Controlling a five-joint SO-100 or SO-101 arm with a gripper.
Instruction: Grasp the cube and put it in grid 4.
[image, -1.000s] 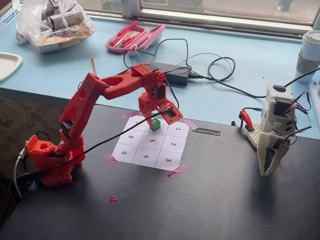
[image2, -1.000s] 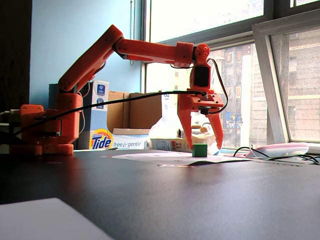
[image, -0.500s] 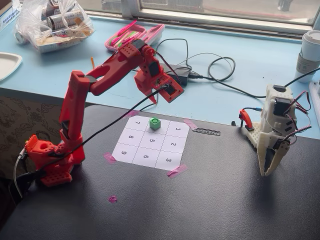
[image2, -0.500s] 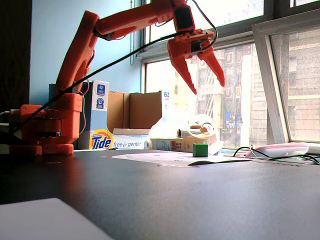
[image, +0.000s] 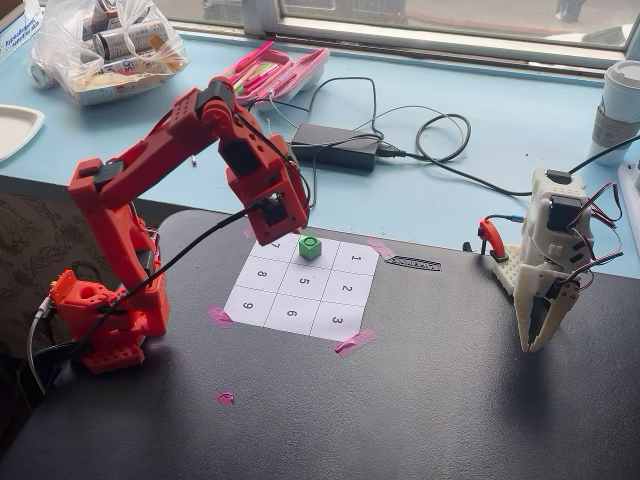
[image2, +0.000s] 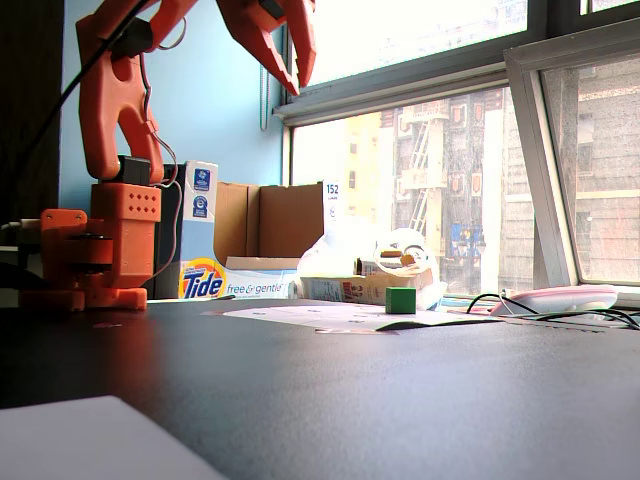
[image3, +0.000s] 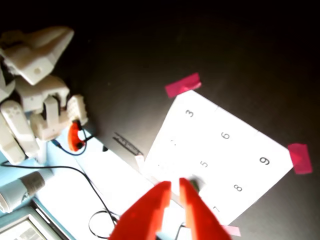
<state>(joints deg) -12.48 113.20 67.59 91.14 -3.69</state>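
— Reading the markings first: what is legible?

— On the grid sheet (image: 300, 285) I read 1, 2, 3 down its right column in a fixed view, 5 and 6 in the middle, 8 and 9 on the left, with 7 partly hidden behind my arm. A carton behind my base reads "Tide" (image2: 200, 282) and "free & gentle"; a card at the window shows "152".

— Surface and room?

— Black desk (image: 420, 400), pink tape (image: 355, 341) at the sheet's corners, pale blue sill beyond, large windows facing buildings.

— The cube?

— Green cube (image: 310, 247) sits on the top middle cell, above 5.

— Your gripper?

— My gripper (image3: 173, 187) hangs above the sheet, fingers nearly pressed together, pinching nothing.
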